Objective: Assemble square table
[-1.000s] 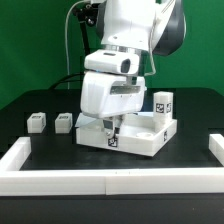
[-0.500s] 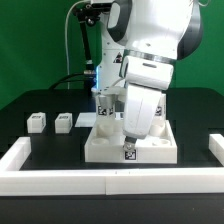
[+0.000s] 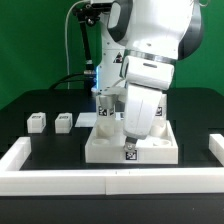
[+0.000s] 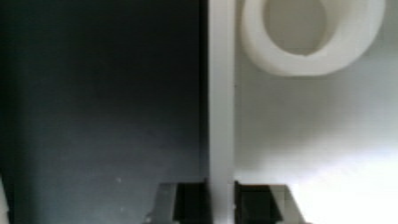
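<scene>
Two loose parts noted at exterior view's left: outer leg (image 3: pixel 36 122), inner leg (image 3: pixel 64 121). Behind rim wall (image 3: pixel 110 182), tabletop (image 3: pixel 110 150) set flat; its thin edge (image 4: pixel 221 100) pinched by closed gripper (image 4: pixel 221 200). Risk judged: slab pivoted or slipped in narrow pinch if dragged; inner leg knocked.

light: bright, even | shadows: soft | wrist view: blurred, half dark

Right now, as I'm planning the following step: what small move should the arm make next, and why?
Probably keep the end effector closed and slide the tabletop right and toward the front wall. It is shut on the edge of the tabletop, which lies flat close to the front wall, and loose legs sit beside it, not yet attached.
</scene>
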`<act>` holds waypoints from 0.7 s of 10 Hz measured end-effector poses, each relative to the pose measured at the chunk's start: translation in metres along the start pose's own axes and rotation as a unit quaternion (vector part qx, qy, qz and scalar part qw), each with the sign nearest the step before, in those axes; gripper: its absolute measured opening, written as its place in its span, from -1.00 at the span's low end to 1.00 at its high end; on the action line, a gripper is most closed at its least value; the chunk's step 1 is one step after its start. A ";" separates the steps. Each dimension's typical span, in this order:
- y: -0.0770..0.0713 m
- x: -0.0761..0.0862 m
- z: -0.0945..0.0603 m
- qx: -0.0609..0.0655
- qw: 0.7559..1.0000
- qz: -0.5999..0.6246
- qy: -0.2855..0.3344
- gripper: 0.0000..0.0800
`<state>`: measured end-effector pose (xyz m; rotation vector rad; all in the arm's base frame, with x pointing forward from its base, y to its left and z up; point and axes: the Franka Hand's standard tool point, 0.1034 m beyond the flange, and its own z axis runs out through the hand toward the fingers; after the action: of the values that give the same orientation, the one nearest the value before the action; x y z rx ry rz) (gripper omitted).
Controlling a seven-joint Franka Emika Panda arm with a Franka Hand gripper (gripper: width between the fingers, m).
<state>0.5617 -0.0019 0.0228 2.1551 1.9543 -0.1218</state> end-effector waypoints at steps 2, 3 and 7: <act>0.019 0.020 -0.003 0.002 1.000 0.004 -0.001 -0.84; 0.032 0.029 -0.004 0.004 1.000 -0.002 -0.004 -0.84; 0.039 0.030 -0.003 0.002 1.000 0.001 -0.003 -0.84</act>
<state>0.6031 0.0249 0.0239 2.1553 1.9502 -0.1321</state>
